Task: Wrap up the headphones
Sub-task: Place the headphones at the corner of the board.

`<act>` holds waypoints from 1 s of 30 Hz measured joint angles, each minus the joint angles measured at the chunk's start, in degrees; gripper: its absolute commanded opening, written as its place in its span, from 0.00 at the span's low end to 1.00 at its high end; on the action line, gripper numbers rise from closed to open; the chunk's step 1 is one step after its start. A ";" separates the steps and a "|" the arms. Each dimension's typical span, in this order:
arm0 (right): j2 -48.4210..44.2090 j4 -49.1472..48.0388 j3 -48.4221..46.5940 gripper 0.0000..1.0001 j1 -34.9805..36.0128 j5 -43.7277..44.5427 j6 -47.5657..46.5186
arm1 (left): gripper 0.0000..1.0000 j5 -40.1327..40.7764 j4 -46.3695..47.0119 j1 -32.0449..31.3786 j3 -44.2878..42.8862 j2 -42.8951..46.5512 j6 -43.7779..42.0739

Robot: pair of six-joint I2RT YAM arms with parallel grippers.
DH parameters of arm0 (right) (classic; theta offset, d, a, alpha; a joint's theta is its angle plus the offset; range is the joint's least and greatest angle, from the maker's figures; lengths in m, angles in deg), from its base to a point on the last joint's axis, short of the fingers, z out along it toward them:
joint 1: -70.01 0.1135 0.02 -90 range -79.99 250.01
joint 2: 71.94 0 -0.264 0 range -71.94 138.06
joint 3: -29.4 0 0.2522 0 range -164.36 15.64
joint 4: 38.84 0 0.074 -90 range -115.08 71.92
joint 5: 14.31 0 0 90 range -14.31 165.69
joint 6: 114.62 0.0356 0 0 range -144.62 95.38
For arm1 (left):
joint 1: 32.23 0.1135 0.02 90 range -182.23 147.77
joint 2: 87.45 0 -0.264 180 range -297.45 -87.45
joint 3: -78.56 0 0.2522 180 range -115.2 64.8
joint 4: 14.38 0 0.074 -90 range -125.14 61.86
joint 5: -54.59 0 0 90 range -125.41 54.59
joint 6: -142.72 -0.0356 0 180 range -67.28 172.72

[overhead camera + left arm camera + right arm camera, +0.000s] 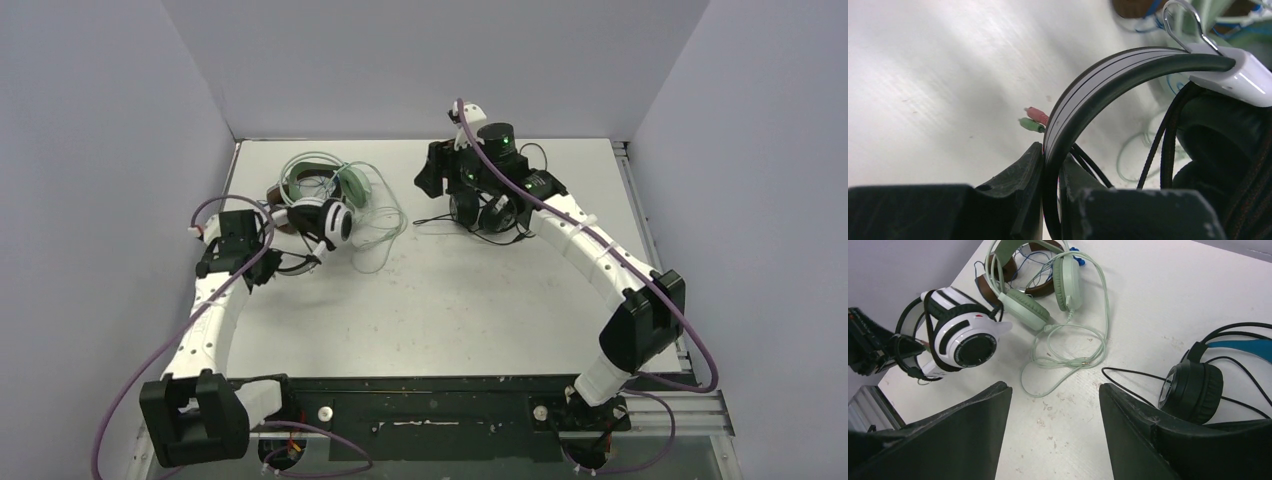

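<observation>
The left pincer (pixel 1050 167) clamps the white headset (pixel 1108 75) by its band at the left of the table (pixel 450 300), while the right pincer (pixel 1053 410) gapes empty by the black headset (pixel 1193 390), which probably wants winding next.

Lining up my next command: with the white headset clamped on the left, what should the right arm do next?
Probably swing the open right gripper over to the loose cord of the black headset. The left gripper is shut on the white headset's striped headband, steadying it, and the right one holds nothing.
</observation>
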 measured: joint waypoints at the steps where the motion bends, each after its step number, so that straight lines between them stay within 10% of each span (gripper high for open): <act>1: -0.74 -0.87 1.36 0.66 -0.35 -0.04 0.39 | 0.00 1.03 -1.11 1.64 0.48 1.07 0.50; 16: -11.65 -6.56 18.43 0.66 -1.55 -2.16 3.34 | 0.00 5.66 -7.21 20.02 10.47 -1.84 10.51; 24: -17.33 -7.08 23.54 0.66 -1.86 -2.32 3.06 | 0.73 5.35 -3.15 24.35 9.03 -9.11 12.07; 30: -17.70 -6.86 24.85 0.71 -3.06 -1.88 2.12 | 0.87 6.19 -3.50 24.35 6.14 -6.25 12.09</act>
